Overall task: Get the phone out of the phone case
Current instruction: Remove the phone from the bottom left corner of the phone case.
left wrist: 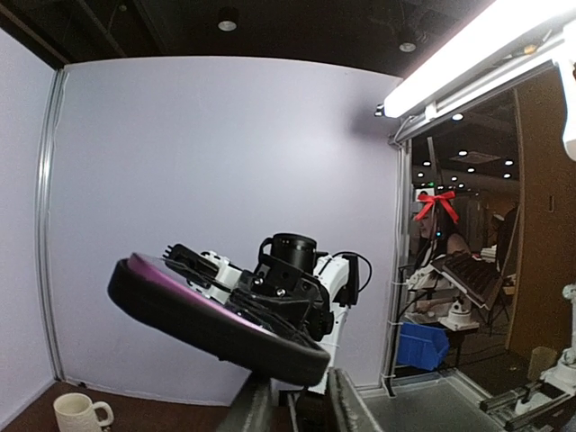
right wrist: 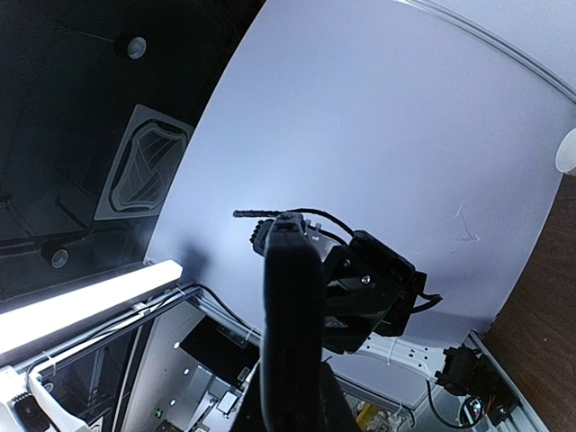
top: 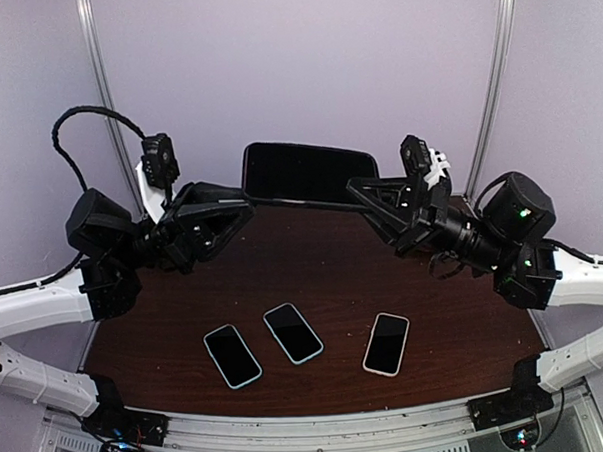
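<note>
Top external view shows the large black rectangular phone case (top: 309, 171) held in the air over the far edge of the dark brown wooden table (top: 445, 310), its long side tilted slightly down to the right, with a glossy black phone filling its face. I cannot make out the seam between phone and case from here. From the left wrist camera the case (left wrist: 216, 315) has a thick rounded black rim and a face with a purple sheen.

The right gripper (top: 352, 187) is clenched on the right end of the case; its own camera shows the rim (right wrist: 292, 306) edge-on between the fingers. The left gripper (top: 246, 196) meets the left end, and its fingers (left wrist: 247, 407) are apart at the lower corner, though whether they pinch it, and how firmly, I cannot tell.

Three smaller handsets, two with pale blue rims (top: 232, 355) (top: 292, 332) and one with a cream rim (top: 387, 343), lie flat on the table nearer the arms.

The main risk, as I judge it, is height. If either pinch catches only the soft rim, peeling could let the phone pop free and drop onto the table or the handsets. If both jaws clamp phone and rim together, pulling apart would only twist the phone.
</note>
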`<control>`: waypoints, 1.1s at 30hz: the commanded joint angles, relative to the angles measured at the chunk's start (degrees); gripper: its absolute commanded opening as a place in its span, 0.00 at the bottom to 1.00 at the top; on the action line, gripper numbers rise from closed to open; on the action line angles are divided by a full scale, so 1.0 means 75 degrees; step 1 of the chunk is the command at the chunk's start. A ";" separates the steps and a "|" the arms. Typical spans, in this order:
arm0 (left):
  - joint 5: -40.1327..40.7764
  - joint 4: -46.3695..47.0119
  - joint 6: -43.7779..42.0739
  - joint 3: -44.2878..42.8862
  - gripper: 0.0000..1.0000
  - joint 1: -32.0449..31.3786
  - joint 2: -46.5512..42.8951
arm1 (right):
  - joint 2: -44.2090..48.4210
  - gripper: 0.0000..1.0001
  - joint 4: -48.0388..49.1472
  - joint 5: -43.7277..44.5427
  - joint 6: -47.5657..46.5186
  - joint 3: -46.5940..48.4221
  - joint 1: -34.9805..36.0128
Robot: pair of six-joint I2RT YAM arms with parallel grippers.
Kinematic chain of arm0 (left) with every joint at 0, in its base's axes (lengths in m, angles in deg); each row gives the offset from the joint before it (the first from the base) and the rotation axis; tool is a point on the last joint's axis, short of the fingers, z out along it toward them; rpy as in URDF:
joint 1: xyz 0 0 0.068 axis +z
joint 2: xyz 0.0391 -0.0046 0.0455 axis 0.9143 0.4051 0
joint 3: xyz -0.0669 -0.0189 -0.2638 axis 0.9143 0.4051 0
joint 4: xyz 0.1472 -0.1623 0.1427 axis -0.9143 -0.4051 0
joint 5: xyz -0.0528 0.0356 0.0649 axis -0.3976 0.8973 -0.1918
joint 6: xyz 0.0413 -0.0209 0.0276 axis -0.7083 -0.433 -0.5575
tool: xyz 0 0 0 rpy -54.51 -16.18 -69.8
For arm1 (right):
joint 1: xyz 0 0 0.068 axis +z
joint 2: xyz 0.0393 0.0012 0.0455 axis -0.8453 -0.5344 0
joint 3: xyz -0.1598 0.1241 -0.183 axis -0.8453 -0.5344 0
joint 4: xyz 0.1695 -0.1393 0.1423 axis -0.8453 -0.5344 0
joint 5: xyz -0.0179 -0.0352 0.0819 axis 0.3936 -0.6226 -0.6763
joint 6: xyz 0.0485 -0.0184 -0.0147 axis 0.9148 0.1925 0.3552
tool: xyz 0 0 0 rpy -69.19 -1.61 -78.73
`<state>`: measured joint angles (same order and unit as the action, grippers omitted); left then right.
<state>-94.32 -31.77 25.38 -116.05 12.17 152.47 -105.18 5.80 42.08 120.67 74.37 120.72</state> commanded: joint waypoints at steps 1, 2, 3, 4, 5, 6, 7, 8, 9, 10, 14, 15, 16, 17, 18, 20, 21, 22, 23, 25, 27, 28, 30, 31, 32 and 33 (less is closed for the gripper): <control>-0.0019 0.0151 0.0047 -0.0007 0.30 0.0080 0.0015 | 0.0325 0.00 -0.0502 -0.0183 -0.0623 0.0225 0.0117; -0.0039 0.0129 0.0057 0.0047 0.34 0.0084 -0.0048 | 0.0392 0.00 -0.0796 -0.0045 -0.0882 0.0304 0.0124; -0.0060 0.0071 0.0065 0.0083 0.37 0.0080 -0.0113 | 0.0456 0.00 -0.1220 0.0152 -0.1159 0.0410 0.0125; -0.0078 -0.0021 0.0070 0.0086 0.39 0.0078 -0.0171 | 0.0507 0.00 -0.1621 0.0326 -0.1462 0.0536 0.0119; -0.0087 -0.0146 0.0093 0.0057 0.40 0.0082 -0.0198 | 0.0528 0.00 -0.1916 0.0481 -0.1692 0.0622 0.0118; -0.0107 -0.0237 0.0130 0.0033 0.40 0.0078 -0.0212 | 0.0548 0.00 -0.2131 0.0588 -0.1880 0.0676 0.0116; -0.0146 -0.0257 0.0162 0.0034 0.40 0.0078 -0.0226 | 0.0561 0.00 -0.2216 0.0709 -0.2007 0.0683 0.0121; -0.0153 -0.0241 0.0199 0.0043 0.40 0.0078 -0.0227 | 0.0567 0.00 -0.2279 0.0798 -0.2126 0.0685 0.0111; -0.0152 -0.0220 0.0230 0.0056 0.40 0.0081 -0.0238 | 0.0545 0.00 -0.2354 0.0855 -0.2258 0.0706 0.0121; -0.0143 -0.0213 0.0244 0.0071 0.39 0.0078 -0.0236 | 0.0533 0.00 -0.2426 0.0890 -0.2354 0.0729 0.0113; -0.0038 -0.0186 0.0327 0.0059 0.34 0.0079 -0.0143 | 0.0463 0.00 -0.2407 0.0763 -0.2664 0.0731 0.0116; -0.0006 -0.0175 0.0358 0.0042 0.32 0.0081 -0.0097 | 0.0471 0.00 -0.2386 0.0754 -0.2769 0.0696 0.0119; 0.0019 -0.0150 0.0373 0.0026 0.30 0.0078 -0.0059 | 0.0504 0.00 -0.2420 0.0753 -0.2888 0.0661 0.0117; 0.0061 -0.0143 0.0400 0.0008 0.28 0.0084 -0.0023 | 0.0568 0.00 -0.2386 0.0770 -0.3050 0.0589 0.0116; 0.0089 -0.0139 0.0408 -0.0004 0.27 0.0078 0.0016 | 0.0648 0.00 -0.2249 0.0796 -0.3172 0.0456 0.0107; 0.0120 -0.0059 0.0419 -0.0002 0.24 0.0078 0.0109 | 0.0785 0.00 -0.2147 0.0823 -0.3403 0.0331 0.0108; 0.0128 0.0002 0.0422 0.0003 0.22 0.0078 0.0141 | 0.0841 0.00 -0.2134 0.0805 -0.3462 0.0293 0.0106; 0.0120 0.0048 0.0416 0.0019 0.20 0.0079 0.0160 | 0.0877 0.00 -0.2157 0.0819 -0.3462 0.0272 0.0108; 0.0112 0.0091 0.0405 0.0013 0.18 0.0081 0.0197 | 0.0902 0.00 -0.2197 0.0842 -0.3409 0.0259 0.0098; 0.0041 0.0160 0.0328 0.0023 0.16 0.0081 0.0241 | 0.0909 0.00 -0.2117 0.0769 -0.3059 0.0183 0.0045; -0.0039 0.0317 0.0286 0.0039 0.14 0.0080 0.0295 | 0.0839 0.00 -0.1814 0.0549 -0.2600 0.0096 0.0002; -0.0087 0.0434 0.0282 0.0042 0.14 0.0079 0.0328 | 0.0792 0.00 -0.1657 0.0428 -0.2335 0.0058 -0.0036; -0.0167 0.0628 0.0245 0.0043 0.13 0.0082 0.0399 | 0.0708 0.00 -0.1438 0.0261 -0.1681 -0.0027 -0.0094; -0.0229 0.0740 0.0240 0.0037 0.13 0.0078 0.0438 | 0.0676 0.00 -0.1275 0.0198 -0.1348 -0.0095 -0.0140; -0.0264 0.0801 0.0230 0.0023 0.13 0.0078 0.0472 | 0.0632 0.00 -0.1045 0.0140 -0.1036 -0.0200 -0.0168; -0.0261 0.0843 0.0205 0.0014 0.13 0.0084 0.0490 | 0.0611 0.00 -0.0813 0.0084 -0.0822 -0.0302 -0.0176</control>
<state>-95.04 -34.15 29.51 -115.28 12.74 155.62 -99.67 -7.18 45.23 102.92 74.51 120.09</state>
